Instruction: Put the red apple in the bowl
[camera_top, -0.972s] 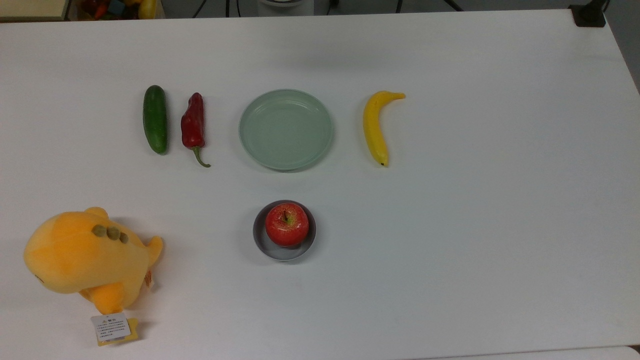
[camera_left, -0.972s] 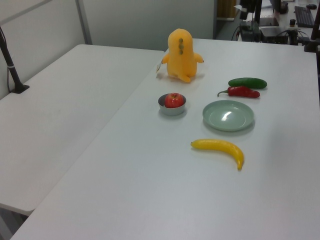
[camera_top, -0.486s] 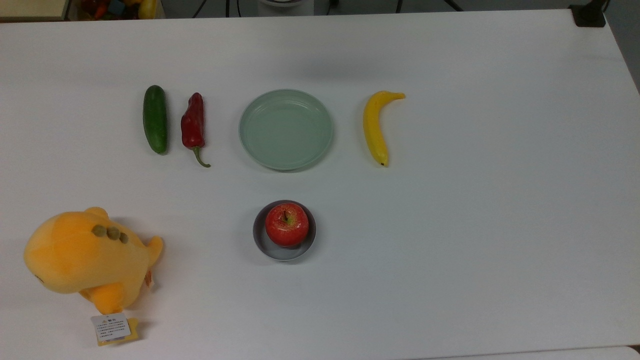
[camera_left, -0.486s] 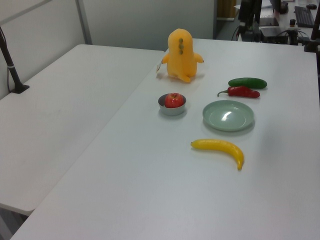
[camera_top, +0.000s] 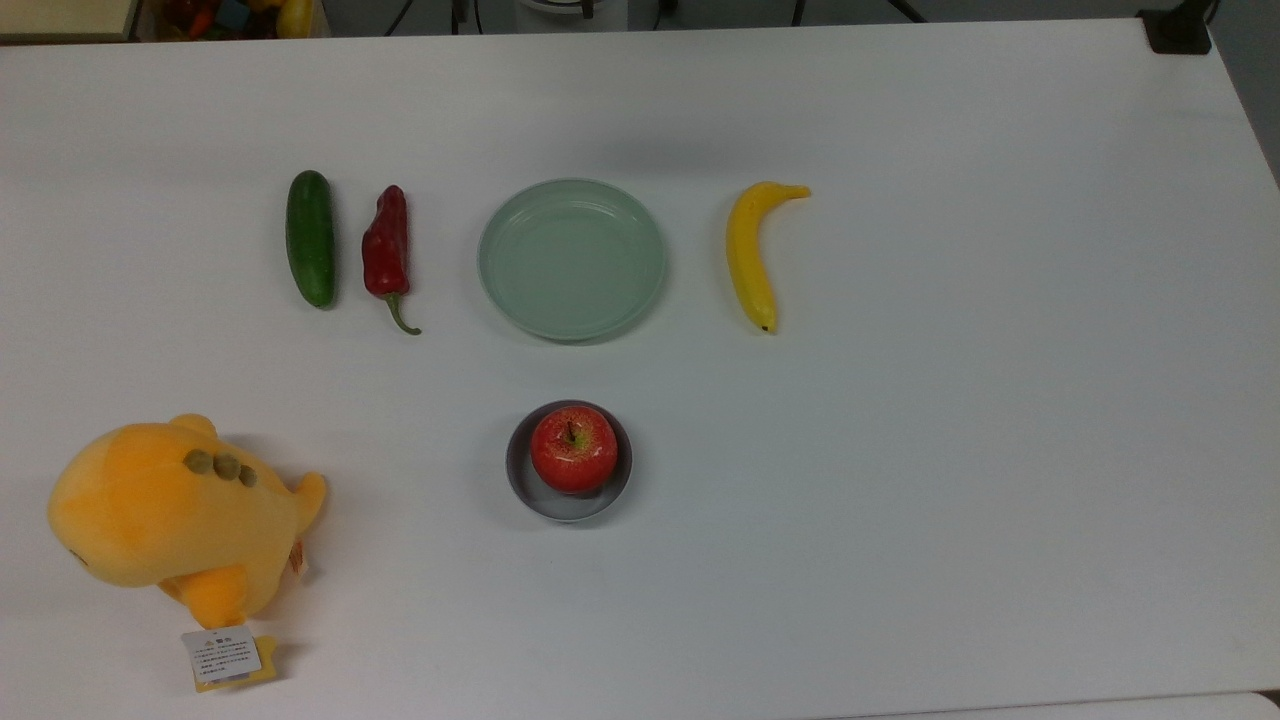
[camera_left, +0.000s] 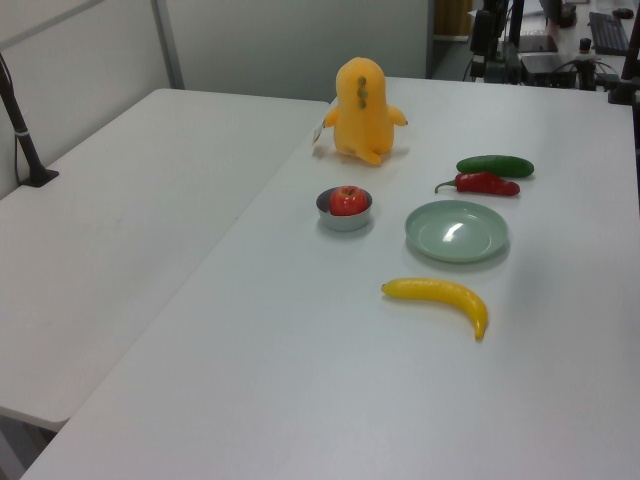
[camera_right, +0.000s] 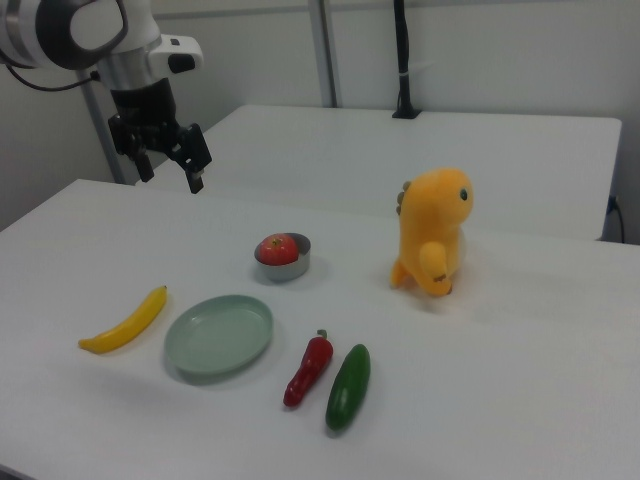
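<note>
In the right view, the cucumber (camera_right: 347, 387) and chili pepper (camera_right: 309, 369) lie side by side toward the table's (camera_right: 520, 400) near edge, with the pale green plate (camera_right: 219, 335) and then the banana (camera_right: 126, 320) farther along toward the right view's left. Behind them, around mid-table, the red apple (camera_right: 278, 248) sits stem-up inside the grey bowl (camera_right: 291, 266), and the yellow plush toy (camera_right: 432, 232) stands to the right view's right of it. The gripper (camera_right: 170, 175) hangs released high above the table's near side, fingers spread with nothing between them, well apart from the bowl.
</note>
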